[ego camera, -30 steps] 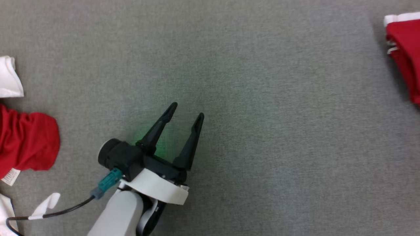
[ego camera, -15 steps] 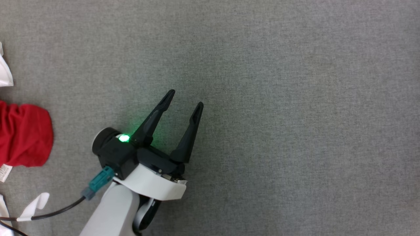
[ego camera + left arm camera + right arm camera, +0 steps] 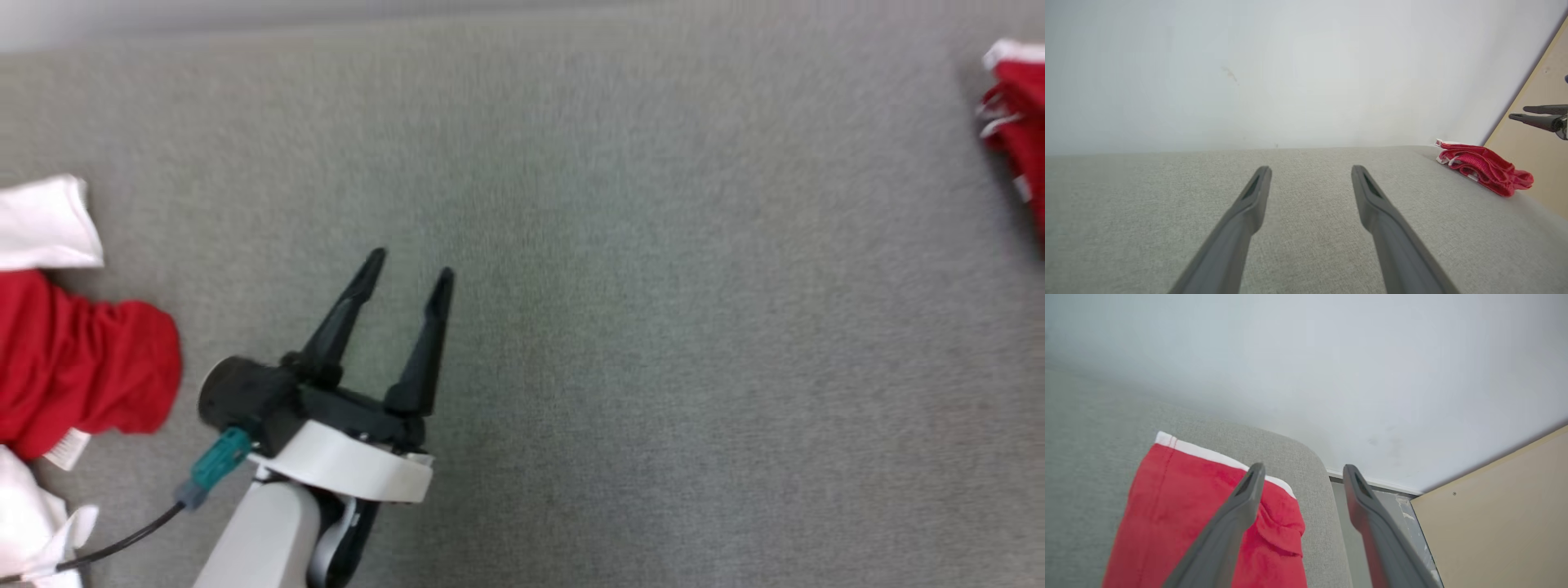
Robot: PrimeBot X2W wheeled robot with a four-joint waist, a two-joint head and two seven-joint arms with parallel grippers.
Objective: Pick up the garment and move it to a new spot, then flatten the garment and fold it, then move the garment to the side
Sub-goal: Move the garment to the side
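The folded red garment (image 3: 1016,106) with white trim lies at the far right edge of the grey fabric surface (image 3: 653,327). In the right wrist view the garment (image 3: 1180,506) lies flat just under my right gripper (image 3: 1303,470), which is open and holds nothing. The left wrist view shows the garment (image 3: 1486,171) near the surface's right corner, with my right gripper (image 3: 1521,113) above and to the right of it. My left gripper (image 3: 410,265) hovers open and empty over the bare fabric at the lower left; its own view shows the left gripper (image 3: 1310,169) spread wide.
A crumpled red cloth (image 3: 82,359) and white cloths (image 3: 45,224) are piled at the left edge, with a black cable (image 3: 122,543) trailing there. The surface ends in a rounded corner (image 3: 1314,465) beside a white wall (image 3: 1331,355) and a beige panel (image 3: 1494,522).
The head camera has swung, so the whole picture shifted and the right-hand garment is back at the edge. My left gripper stays open; the green light on it has gone out.
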